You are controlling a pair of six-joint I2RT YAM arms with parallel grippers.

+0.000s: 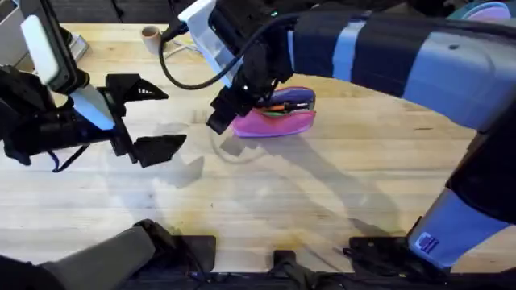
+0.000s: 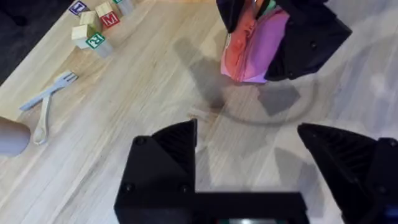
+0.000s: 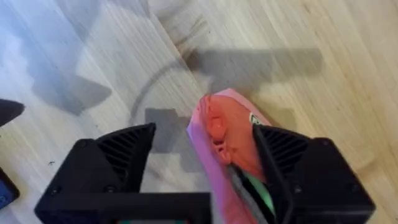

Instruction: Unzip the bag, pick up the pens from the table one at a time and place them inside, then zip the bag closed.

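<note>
The bag (image 1: 278, 121) lies on the table (image 1: 322, 201) beyond my left fingers and right at the tips of my right ones, a pink pouch with its top edge gaping and coloured things showing inside. Starting at my left: my left gripper (image 1: 153, 117) hangs above bare wood with its two black fingers (image 2: 165, 165) spread wide, holding nothing. Off to the outer side of those fingers, my left wrist camera catches a white plastic fork (image 2: 46, 93) and a white spoon (image 2: 40, 121) lying together, and farther on a small cluster of wooden letter blocks (image 2: 96, 28). Straight ahead of my left fingers, well apart from them, sits the pouch with my other gripper's dark bulk over it.

Moving right, my right arm reaches across the middle, and my right gripper (image 1: 234, 109) comes down at the pouch's near end. My right fingers (image 3: 118, 158) stand open, not closed on anything I can be sure of. One finger hangs above the bare wood just beside the pouch; the other finger is at the far side of the pouch's end, so that end lies between them. The fabric there is bunched, orange-red lining turned up, with a green strip showing against the finger. Whether either finger touches the cloth, I cannot tell.
</note>
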